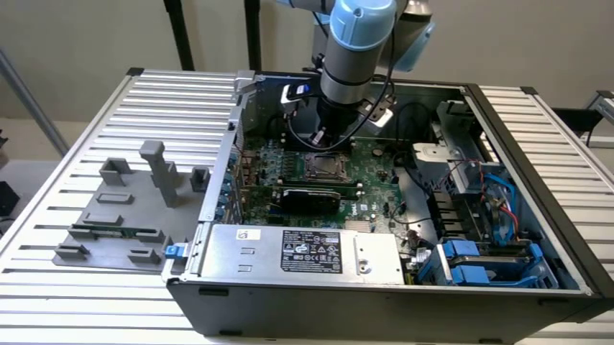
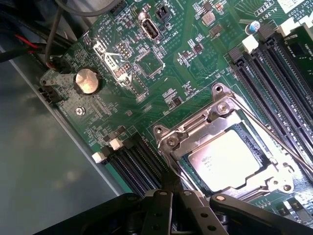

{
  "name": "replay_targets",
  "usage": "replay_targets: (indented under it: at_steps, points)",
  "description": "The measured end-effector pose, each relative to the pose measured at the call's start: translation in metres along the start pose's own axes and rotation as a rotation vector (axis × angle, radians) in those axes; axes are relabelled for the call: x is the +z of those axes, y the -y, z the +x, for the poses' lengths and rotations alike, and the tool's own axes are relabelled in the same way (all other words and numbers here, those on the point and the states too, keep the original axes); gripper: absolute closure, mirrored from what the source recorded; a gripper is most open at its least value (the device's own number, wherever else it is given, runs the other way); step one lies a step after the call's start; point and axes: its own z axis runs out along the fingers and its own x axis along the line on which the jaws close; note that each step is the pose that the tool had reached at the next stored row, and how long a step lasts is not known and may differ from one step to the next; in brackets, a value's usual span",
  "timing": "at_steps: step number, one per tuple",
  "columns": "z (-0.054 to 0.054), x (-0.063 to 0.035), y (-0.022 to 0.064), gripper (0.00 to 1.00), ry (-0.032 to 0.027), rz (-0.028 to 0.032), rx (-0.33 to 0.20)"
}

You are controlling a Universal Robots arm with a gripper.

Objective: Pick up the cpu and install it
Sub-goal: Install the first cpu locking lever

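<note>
Just beyond pincer (image 2: 171, 188), socketed cpu (image 2: 226, 159)

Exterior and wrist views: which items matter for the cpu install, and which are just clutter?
Job:
- cpu, lying in the socket frame on the motherboard
- gripper, just over the socket's edge

Lying about:
- grey fixture tray on the exterior view's left, outside the case
- power supply
- blue drive bays
- coin cell
- memory slots

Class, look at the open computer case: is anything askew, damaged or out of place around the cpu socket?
Nothing stands out. The cpu lies flat and square inside the socket frame, and the motherboard around it shows no damage.
</note>
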Motion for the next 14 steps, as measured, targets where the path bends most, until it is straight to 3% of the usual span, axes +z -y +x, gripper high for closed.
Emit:
replay_targets:
  at_steps: [14]
  points:
    - [0.000, -0.0158, 0.0063, 0.89, -0.0069, 0.0060, -0.002]
